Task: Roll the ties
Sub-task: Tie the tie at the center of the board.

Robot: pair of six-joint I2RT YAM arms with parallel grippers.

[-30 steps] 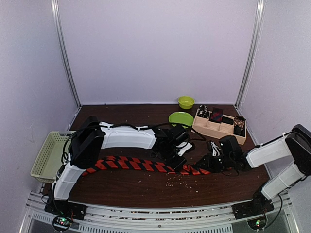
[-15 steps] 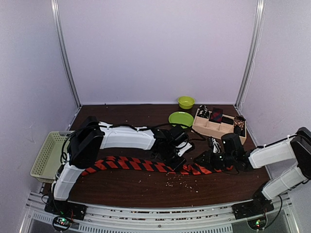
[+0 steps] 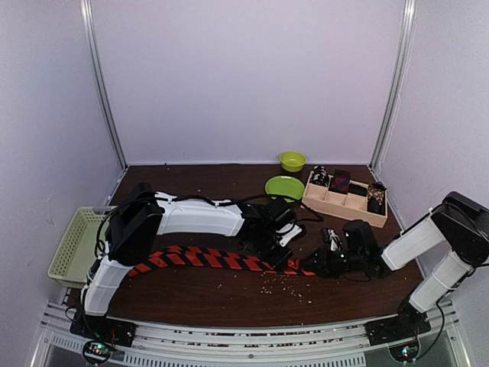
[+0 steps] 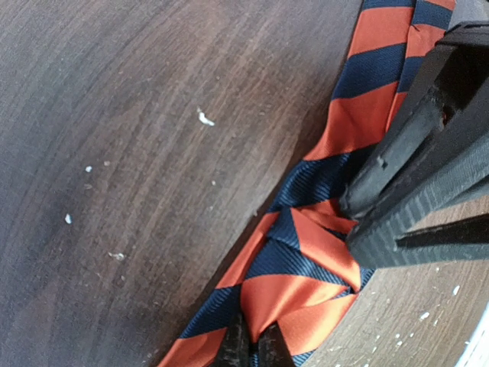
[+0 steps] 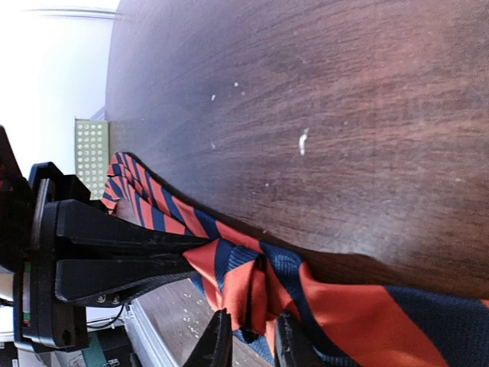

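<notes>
**Mid-counter: both grippers at a bunch partway along the tie**

Across the front half of the counter [image 3: 229, 302] I see the striped tie [image 3: 206, 260] lying flat and unrolled, orange-red with dark diagonal bands. It runs from beside the left arm's lower link on past the middle, under the right gripper. Partway along, the cloth is folded over on itself into a small bunch.

I have the left gripper [image 4: 252, 348] closed almost fully, its tips nipping that folded cloth. The right gripper [image 5: 252, 340] is on the same bunch from the other side, with its jaws a little apart and the fabric gathered between them. The two grippers sit just beside each other.

Other ties [image 3: 340, 181] sit rolled in the tray [image 3: 336, 206] at the back right. A basket [image 3: 72, 245] is at the left edge. Crumbs [image 3: 286, 284] dot the wood in front of the tie.
</notes>
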